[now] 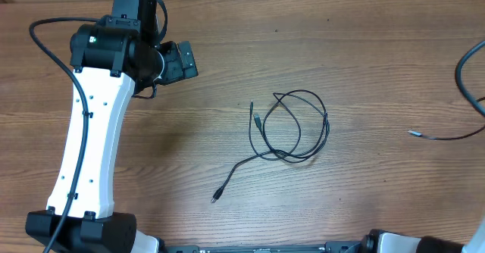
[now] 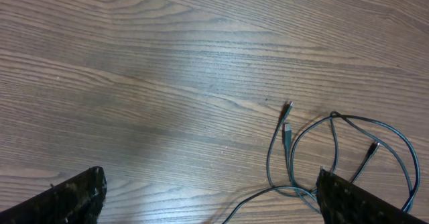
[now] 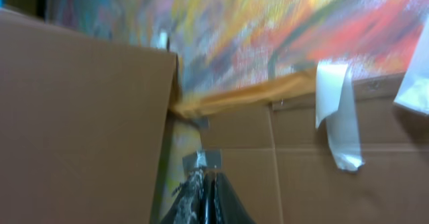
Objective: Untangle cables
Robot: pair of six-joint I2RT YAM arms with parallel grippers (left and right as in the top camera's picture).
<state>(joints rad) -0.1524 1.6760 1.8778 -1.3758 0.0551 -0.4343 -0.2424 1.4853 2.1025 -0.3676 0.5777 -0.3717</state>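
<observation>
Wood this flat gives fingers nothing to scoop against, so the likeliest slip on the table [image 1: 227,26] is the left gripper [image 2: 214,209] pinching down and sliding off a cord that lies flush on the boards. Its fingers [image 2: 74,197] are spread wide and empty, hovering off to the left of the cables [image 1: 298,135], not yet over them. Closing where strands cross would probably catch two at once and pull the knot tighter. A one-sided pull could also drag the whole bunch along, because the right gripper [image 3: 208,198] is squeezed shut on a separate thin cord and aimed away at cardboard, so nothing pins the other end. The cables sit near the middle of the table as a loose tangle of thin black cord: a couple of overlapping loops that cross at the lower side, one tail running down toward the near edge to a small plug [image 1: 215,196], and two more grey tips [image 1: 256,119] close together at the left of the loops. The right gripper's cord [image 1: 447,138] hangs well apart at the right edge.
</observation>
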